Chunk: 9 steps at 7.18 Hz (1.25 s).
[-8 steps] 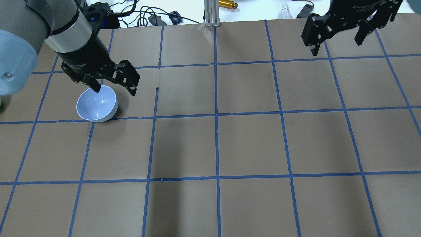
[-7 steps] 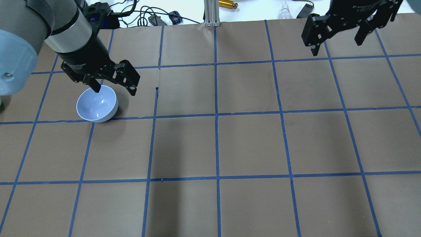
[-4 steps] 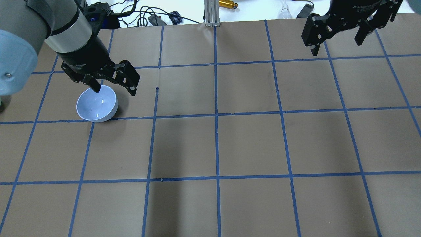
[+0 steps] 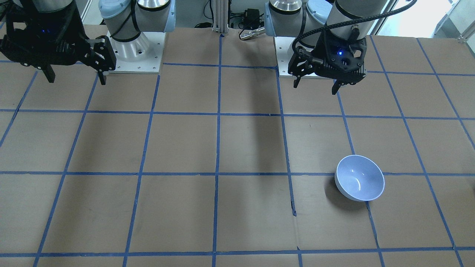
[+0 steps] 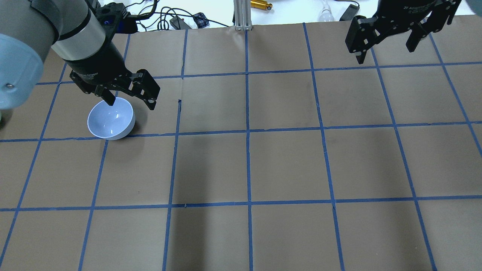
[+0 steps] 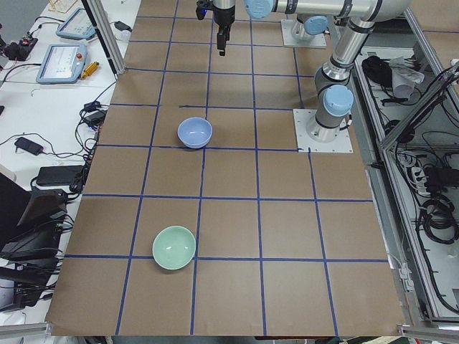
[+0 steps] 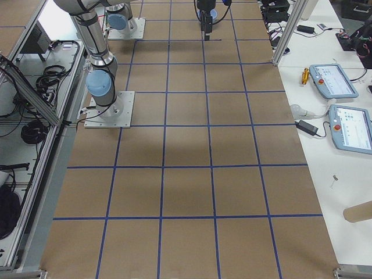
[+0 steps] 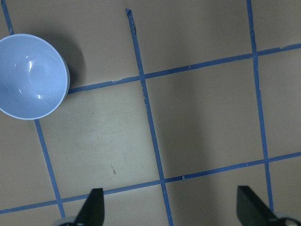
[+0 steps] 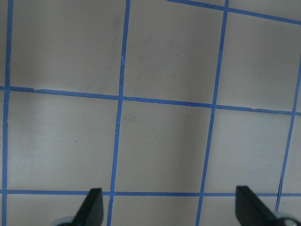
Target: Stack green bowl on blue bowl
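Note:
The blue bowl [image 5: 111, 119] stands upright and empty on the brown table; it also shows in the front view [image 4: 359, 183], the left side view [image 6: 194, 132] and the left wrist view [image 8: 30, 75]. The green bowl [image 6: 174, 247] shows only in the left side view, upright, about two grid squares nearer the table's left end. My left gripper [image 5: 131, 102] [image 4: 315, 88] [image 8: 171, 209] is open and empty, well above the table, beside the blue bowl on the robot's side. My right gripper [image 5: 385, 52] [image 4: 75, 79] [image 9: 169, 209] is open and empty, high over the right part of the table.
The table is brown paper with a blue tape grid [image 5: 247, 131]. Cables [image 5: 165, 17], an aluminium post [image 5: 241, 15] and a gold cylinder [image 5: 261, 5] lie past the far edge. The arm bases [image 4: 135, 48] stand on the robot's side. Control tablets [image 7: 337, 81] lie on side tables.

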Tool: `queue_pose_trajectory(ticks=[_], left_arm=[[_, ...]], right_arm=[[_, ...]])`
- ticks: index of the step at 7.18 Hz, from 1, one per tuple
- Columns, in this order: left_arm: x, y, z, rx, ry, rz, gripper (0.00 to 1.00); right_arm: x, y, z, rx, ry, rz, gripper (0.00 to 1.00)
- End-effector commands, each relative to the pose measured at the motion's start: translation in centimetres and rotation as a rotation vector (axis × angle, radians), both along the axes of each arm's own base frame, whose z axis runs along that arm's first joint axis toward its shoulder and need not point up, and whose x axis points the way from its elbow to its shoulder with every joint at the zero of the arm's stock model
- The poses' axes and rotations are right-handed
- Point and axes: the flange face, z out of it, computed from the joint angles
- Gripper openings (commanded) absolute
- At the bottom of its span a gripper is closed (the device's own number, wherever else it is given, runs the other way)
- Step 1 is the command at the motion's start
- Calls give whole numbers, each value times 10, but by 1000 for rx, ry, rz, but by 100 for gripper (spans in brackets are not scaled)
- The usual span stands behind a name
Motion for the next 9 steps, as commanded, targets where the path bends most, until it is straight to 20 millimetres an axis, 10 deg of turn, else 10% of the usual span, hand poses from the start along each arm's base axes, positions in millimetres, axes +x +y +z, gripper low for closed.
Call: queue_pose_trajectory(ticks=[1, 9], left_arm=[[2, 0, 0, 1, -9, 2, 100], [9, 1, -1, 11, -53, 139, 100]], right_arm=[[1, 0, 0, 0, 0, 1, 100], [1, 0, 0, 0, 0, 1, 100]])
